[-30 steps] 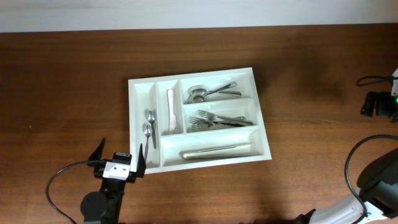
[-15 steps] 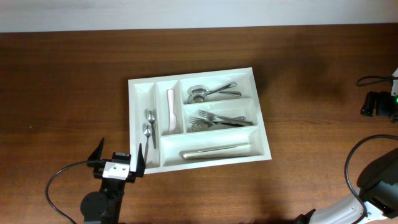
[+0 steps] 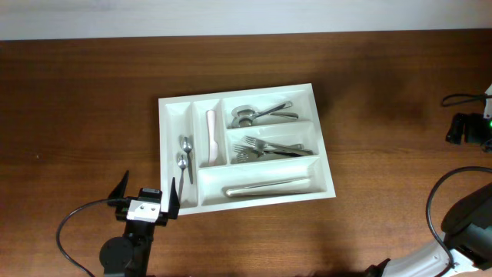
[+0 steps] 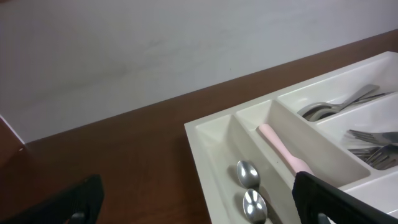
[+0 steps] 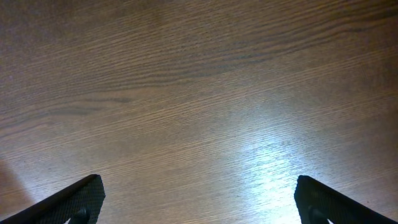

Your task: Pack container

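Note:
The white cutlery tray (image 3: 321, 146) lies in the middle of the wooden table, also in the left wrist view (image 4: 208, 142). Its narrow compartments hold two small spoons (image 3: 184, 154) and a pink-handled utensil (image 3: 211, 137). Its wide compartments hold spoons (image 3: 257, 115), forks (image 3: 265, 148) and knives (image 3: 265, 186). My left gripper (image 3: 147, 191) is open and empty, at the tray's near left corner, with the two spoons (image 4: 250, 186) just ahead. My right gripper (image 5: 199, 202) is open and empty over bare wood; it shows at the overhead view's right edge.
A pale wall (image 4: 155, 50) runs behind the table's far edge.

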`<action>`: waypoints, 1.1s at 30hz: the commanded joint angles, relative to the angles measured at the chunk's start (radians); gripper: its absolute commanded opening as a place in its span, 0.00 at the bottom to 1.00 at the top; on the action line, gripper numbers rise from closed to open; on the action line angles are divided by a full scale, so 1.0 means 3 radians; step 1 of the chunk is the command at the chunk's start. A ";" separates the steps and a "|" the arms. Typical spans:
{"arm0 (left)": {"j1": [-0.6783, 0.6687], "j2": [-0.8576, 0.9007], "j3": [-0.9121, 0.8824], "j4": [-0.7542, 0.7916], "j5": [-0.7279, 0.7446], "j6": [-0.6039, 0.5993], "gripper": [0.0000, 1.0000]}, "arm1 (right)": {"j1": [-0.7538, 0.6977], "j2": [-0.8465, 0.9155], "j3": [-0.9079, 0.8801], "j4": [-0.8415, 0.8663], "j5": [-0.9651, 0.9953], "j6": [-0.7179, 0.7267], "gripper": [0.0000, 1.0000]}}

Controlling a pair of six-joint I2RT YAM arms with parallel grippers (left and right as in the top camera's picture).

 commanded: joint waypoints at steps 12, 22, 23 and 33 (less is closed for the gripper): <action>0.0019 -0.0025 -0.0022 -0.0011 -0.0048 0.0027 0.99 | -0.0004 -0.0009 -0.0011 0.0009 -0.0018 0.0001 0.99; 0.0019 -0.0025 -0.0022 -0.0011 -0.0048 0.0027 0.99 | -0.0004 -0.0008 -0.0011 0.0009 0.0055 -0.0025 0.99; 0.0019 -0.0025 -0.0022 -0.0011 -0.0048 0.0027 0.99 | -0.0004 -0.0008 -0.0011 0.0009 0.0056 -0.0025 0.98; 0.0019 -0.0025 -0.0022 -0.0011 -0.0048 0.0027 0.99 | 0.0019 -0.0685 -0.0039 0.0830 -0.0518 -0.0020 0.99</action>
